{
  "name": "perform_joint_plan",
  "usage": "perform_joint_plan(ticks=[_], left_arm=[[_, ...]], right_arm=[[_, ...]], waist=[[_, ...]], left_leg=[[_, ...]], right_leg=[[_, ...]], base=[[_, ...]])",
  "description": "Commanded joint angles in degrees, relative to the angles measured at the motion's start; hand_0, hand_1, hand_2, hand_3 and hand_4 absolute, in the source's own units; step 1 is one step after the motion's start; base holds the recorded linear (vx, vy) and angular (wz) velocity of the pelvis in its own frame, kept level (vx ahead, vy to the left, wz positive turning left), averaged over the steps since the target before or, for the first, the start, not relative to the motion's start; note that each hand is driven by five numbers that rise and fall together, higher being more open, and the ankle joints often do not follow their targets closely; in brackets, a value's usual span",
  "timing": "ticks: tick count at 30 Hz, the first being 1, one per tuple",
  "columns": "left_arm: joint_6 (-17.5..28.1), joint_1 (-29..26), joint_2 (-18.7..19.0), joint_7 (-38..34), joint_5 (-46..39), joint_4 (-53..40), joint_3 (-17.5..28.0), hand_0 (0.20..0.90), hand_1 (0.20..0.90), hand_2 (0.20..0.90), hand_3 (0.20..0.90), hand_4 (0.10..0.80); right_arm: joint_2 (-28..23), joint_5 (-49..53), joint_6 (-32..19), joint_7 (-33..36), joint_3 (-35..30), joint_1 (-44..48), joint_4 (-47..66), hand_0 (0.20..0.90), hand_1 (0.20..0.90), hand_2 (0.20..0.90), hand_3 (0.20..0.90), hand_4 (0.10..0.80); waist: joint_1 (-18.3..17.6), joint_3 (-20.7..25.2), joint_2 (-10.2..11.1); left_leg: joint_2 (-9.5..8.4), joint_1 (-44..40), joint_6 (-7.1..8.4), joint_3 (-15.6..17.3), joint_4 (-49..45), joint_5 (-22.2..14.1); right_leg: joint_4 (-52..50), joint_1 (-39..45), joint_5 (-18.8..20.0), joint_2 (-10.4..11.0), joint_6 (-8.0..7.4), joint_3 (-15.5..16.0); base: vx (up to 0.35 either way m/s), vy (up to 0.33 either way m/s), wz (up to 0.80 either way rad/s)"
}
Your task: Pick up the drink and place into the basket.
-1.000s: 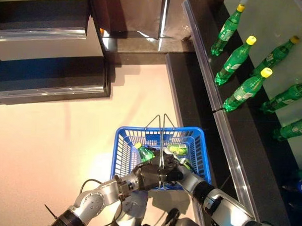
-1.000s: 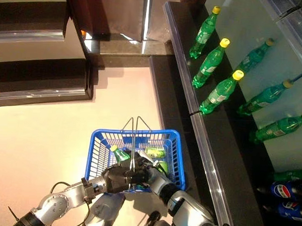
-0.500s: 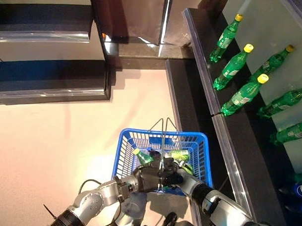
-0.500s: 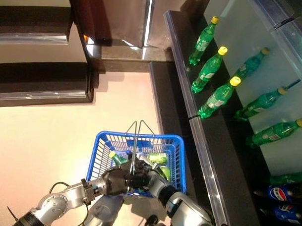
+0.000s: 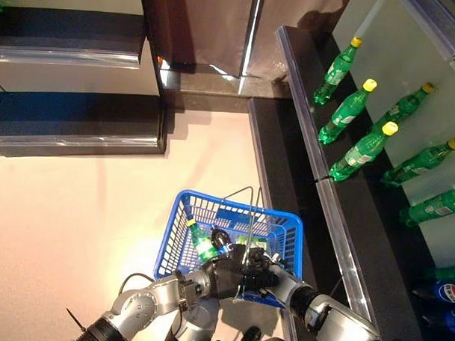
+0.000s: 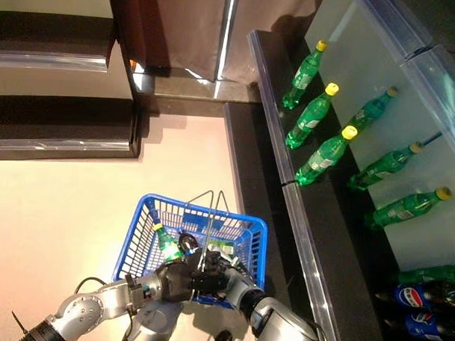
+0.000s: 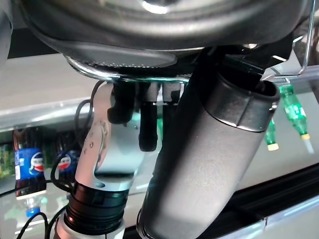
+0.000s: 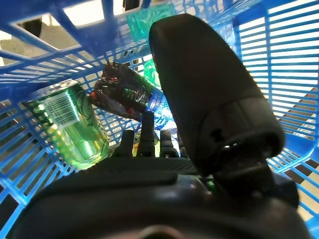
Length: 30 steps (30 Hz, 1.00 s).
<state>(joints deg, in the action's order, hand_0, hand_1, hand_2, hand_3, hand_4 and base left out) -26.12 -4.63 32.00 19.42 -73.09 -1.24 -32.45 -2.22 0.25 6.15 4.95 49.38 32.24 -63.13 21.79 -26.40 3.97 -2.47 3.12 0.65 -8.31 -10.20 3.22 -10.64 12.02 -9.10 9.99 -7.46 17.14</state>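
The blue basket (image 5: 211,209) hangs in front of me, tilted. My left hand (image 5: 222,273) is shut on its thin wire handles (image 5: 250,216); the left wrist view shows the fingers curled round the wire (image 7: 144,78). My right hand (image 5: 263,275) reaches inside the basket at its near side, fingers straight and holding nothing (image 8: 144,142). Past those fingers lie a dark drink (image 8: 124,94) and a green bottle (image 8: 65,124). A green bottle with a yellow cap (image 5: 199,240) and the dark drink (image 5: 220,236) lie in the basket.
A glass-fronted shelf on the right holds green bottles (image 5: 349,111), with cola bottles (image 5: 447,294) lower down. Its dark ledge (image 5: 287,165) runs close along the basket's right side. Dark low counters (image 5: 72,120) stand at the far left, across open floor.
The camera has shifted. The blue basket has tilted and swung a little left. A dark drink now lies among the green bottles in it. My right hand stays inside.
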Motion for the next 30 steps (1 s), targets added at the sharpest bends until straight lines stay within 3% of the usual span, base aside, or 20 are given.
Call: perform_joint_plan(ticks=[1, 7, 12, 16, 18, 24, 30], left_arm=[[2.3, -0.3, -17.0, 13.7, -9.4, -24.1, -6.6, 0.300, 0.300, 0.300, 0.200, 0.100], [2.6, 0.7, -16.6, 14.3, -8.5, -23.6, -6.0, 0.300, 0.300, 0.300, 0.200, 0.100], [5.8, 1.9, -14.7, 11.3, -5.8, -23.9, -3.0, 0.300, 0.300, 0.300, 0.200, 0.100], [7.2, 4.3, -13.3, 8.8, -4.2, -24.9, 2.9, 0.300, 0.300, 0.300, 0.200, 0.100], [7.7, 6.8, -12.3, 8.0, -3.8, -26.1, 8.5, 0.300, 0.300, 0.300, 0.200, 0.100], [10.0, 12.7, -10.6, 8.4, -2.9, -27.8, 19.3, 0.300, 0.300, 0.300, 0.200, 0.100], [13.2, 15.2, -11.1, 9.6, -3.3, -25.6, 23.2, 0.300, 0.300, 0.300, 0.200, 0.100]], right_arm=[[7.2, 2.6, -3.0, 2.2, 1.4, -1.1, -3.1, 0.900, 0.900, 0.900, 0.900, 0.800], [6.5, 5.3, -5.8, 5.3, 0.4, -2.1, -2.2, 0.900, 0.900, 0.900, 0.900, 0.800], [4.0, 9.6, -9.5, 10.7, -2.3, -2.7, 3.3, 0.900, 0.900, 0.900, 0.900, 0.800], [-0.7, 8.4, -6.0, 14.2, -4.0, -8.4, 17.7, 0.900, 0.900, 0.900, 0.900, 0.800], [-4.9, 5.8, -4.6, 15.2, -5.7, -14.8, 28.3, 0.900, 0.900, 0.900, 0.900, 0.800], [-13.7, 1.1, -3.2, 12.1, -12.3, -28.4, 47.5, 0.900, 0.900, 0.900, 0.900, 0.800], [-17.9, -1.1, -2.6, 8.1, -18.8, -34.4, 54.6, 0.900, 0.900, 0.900, 0.900, 0.800]], waist=[[0.1, 11.2, -0.5], [-0.1, 12.0, -0.4], [-1.0, 12.7, 0.1], [-2.7, 13.4, 0.5], [-3.9, 14.1, 0.3], [-6.8, 15.1, -0.1], [-9.5, 16.1, -0.9]], left_leg=[[4.65, -2.2, 1.82, 0.2, -4.3, -5.1], [4.94, -3.0, 1.92, 0.4, -3.9, -5.0], [5.29, -4.3, 2.17, 1.0, -3.3, -5.0], [5.47, -4.9, 2.17, 2.3, -2.4, -4.0], [6.05, -6.0, 2.18, 3.3, -1.6, -4.5], [6.72, -7.3, 2.19, 5.4, -0.2, -4.2], [6.65, -8.1, 2.35, 6.9, 0.8, -3.9]], right_leg=[[3.9, -7.0, 17.1, 3.5, -7.10, -1.1], [4.2, -6.5, 17.1, 3.4, -7.07, -1.1], [4.1, -6.2, 17.0, 3.2, -7.15, -1.5], [4.3, -6.3, 17.3, 3.3, -7.22, -2.5], [4.5, -5.9, 16.6, 3.2, -7.30, -2.9], [4.8, -5.5, 16.0, 3.3, -7.18, -3.7], [5.0, -5.2, 15.1, 3.8, -6.32, -4.1]], base=[[0.000, 0.000, 0.00], [0.000, 0.000, 0.00], [0.000, 0.000, 0.00], [-0.026, 0.028, -0.11], [-0.060, 0.053, -0.15], [-0.091, 0.053, -0.22], [-0.096, 0.108, -0.18]])
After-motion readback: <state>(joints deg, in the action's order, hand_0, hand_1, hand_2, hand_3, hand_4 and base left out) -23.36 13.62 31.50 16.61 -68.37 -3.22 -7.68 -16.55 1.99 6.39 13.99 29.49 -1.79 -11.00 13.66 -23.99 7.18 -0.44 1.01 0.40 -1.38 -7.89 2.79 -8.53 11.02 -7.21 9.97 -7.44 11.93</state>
